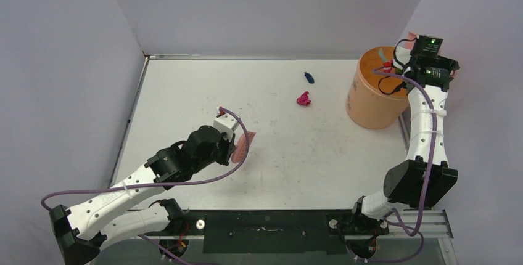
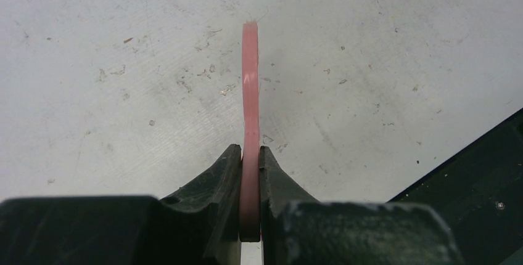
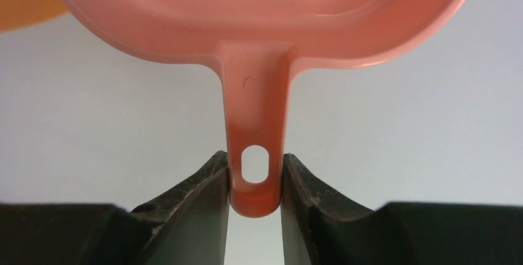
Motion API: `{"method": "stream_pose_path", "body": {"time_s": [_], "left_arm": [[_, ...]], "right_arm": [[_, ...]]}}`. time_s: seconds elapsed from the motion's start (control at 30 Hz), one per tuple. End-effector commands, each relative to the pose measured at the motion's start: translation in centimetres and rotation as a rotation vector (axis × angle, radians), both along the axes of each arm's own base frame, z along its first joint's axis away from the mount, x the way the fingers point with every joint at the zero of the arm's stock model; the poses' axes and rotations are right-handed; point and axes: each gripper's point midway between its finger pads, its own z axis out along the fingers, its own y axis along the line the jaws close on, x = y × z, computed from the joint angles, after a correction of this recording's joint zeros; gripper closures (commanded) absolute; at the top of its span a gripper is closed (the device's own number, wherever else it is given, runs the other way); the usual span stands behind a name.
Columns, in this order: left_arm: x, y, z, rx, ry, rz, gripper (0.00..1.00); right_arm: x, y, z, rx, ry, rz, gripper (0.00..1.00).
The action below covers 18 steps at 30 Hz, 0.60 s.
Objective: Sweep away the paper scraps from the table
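Note:
Two paper scraps lie on the white table [image 1: 185, 92]: a magenta wad [image 1: 303, 98] and a dark blue wad [image 1: 309, 77], both right of centre near the back. My left gripper [image 1: 233, 146] is well above the table's middle-left, shut on the pink hand brush [image 1: 242, 144]. In the left wrist view the brush [image 2: 250, 86] stands edge-on between the jaws of that gripper [image 2: 250, 157]. My right gripper [image 1: 401, 68] is raised over the orange bin [image 1: 373, 92]. It [image 3: 255, 167] is shut on the handle of the pink dustpan [image 3: 259, 12], whose inside is out of view.
The orange bin stands at the table's right edge, and its rim shows in the right wrist view [image 3: 18, 0]. Grey walls close the left, back and right sides. A dark rail [image 1: 265, 231] with the arm bases runs along the near edge [image 2: 481, 179].

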Motion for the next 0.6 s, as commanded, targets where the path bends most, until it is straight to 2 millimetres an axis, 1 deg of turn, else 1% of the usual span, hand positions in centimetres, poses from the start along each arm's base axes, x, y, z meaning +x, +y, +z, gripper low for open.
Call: {"method": "stream_pose_path", "body": {"time_s": [0.0,0.23,0.37,0.43,0.47,0.5,0.53,0.57], "left_arm": [[0.7,-0.5,1.2,-0.042,-0.037,0.016,1.00],[1.0,-0.3,0.6,-0.003,-0.032,0.029,1.00],[1.1,-0.4,0.7,-0.009,-0.036,0.028,1.00],[1.2,-0.4,0.8,-0.011,-0.040,0.033,1.00],[1.3,-0.5,0.9,-0.015,-0.042,0.031,1.00],[1.3,-0.8,1.2,-0.024,-0.045,0.025,1.00],[1.3,-1.1,1.5,-0.037,-0.052,0.012,1.00],[1.4,-1.4,2.1,-0.053,-0.064,0.005,1.00]], "right_arm": [[-1.8,-0.7,5.1,-0.173,-0.090,-0.057,0.90],[-2.2,-0.5,4.2,-0.148,-0.096,-0.057,0.91],[-2.1,-0.6,4.7,-0.102,-0.169,-0.085,0.92],[-2.2,-0.8,5.3,-0.032,-0.229,-0.092,0.93],[-2.0,-0.9,5.1,0.034,-0.255,-0.083,0.94],[-2.4,-1.0,5.3,0.086,-0.283,-0.100,0.95],[-2.2,-0.7,4.8,0.165,-0.308,-0.089,0.95],[-2.3,-0.4,3.9,0.235,-0.311,-0.094,0.95]]}}
